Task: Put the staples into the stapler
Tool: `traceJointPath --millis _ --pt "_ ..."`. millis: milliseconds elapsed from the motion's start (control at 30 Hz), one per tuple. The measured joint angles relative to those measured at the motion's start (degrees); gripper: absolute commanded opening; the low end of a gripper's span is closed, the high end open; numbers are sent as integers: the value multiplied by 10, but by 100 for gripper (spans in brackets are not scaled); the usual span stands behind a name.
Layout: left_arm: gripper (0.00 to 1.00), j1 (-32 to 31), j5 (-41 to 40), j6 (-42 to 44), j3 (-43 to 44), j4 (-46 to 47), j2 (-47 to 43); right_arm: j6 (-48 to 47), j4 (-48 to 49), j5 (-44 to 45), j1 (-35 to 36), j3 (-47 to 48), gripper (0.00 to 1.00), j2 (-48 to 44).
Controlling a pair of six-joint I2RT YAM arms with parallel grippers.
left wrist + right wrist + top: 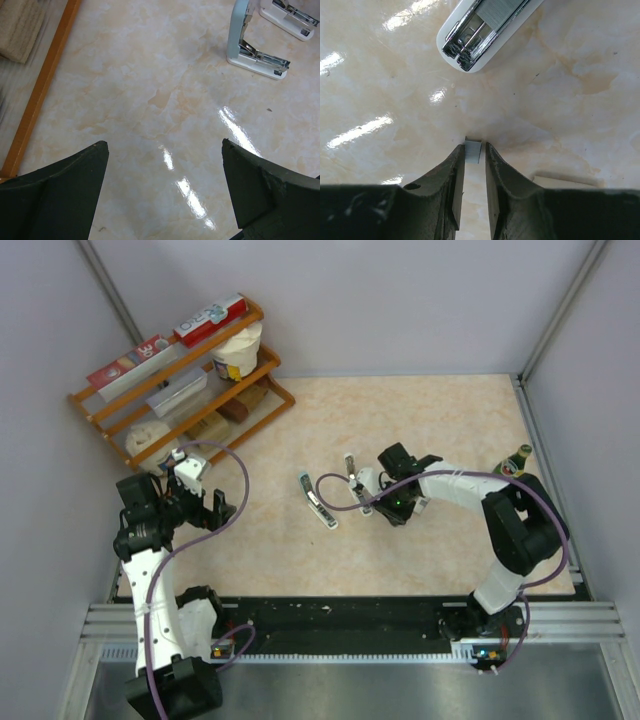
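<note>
My right claw [474, 146] stands narrow around the staples [472, 153] on the bench [580, 100]; whether it has them pinched I cannot tell. My left claw [165, 145] hangs released. The opened stapler [485, 30] is not yet loaded with them.

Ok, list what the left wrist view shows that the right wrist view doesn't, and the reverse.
Only the left wrist view shows the wooden rack, two opened staplers together, a nearer stapler and a farther stapler, and the left hand wide open. Only the right wrist view shows the staples, a small strip between the right hand's close-set fingertips, and an open magazine close up. Both show the marbled tabletop and a white stapler body.
</note>
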Motion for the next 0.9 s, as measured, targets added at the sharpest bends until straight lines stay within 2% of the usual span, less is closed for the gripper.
traceJointPath --millis 67,533,733,900 --pt "99 0 0 0 0 0 0 0 0 0 0 0 17 0" --pt "99 0 0 2 0 0 0 6 -2 -4 0 0 14 -1" --pt "99 0 0 2 0 0 0 13 -7 -12 0 0 32 -1" --pt "99 0 0 2 0 0 0 16 -10 -14 0 0 34 -1"
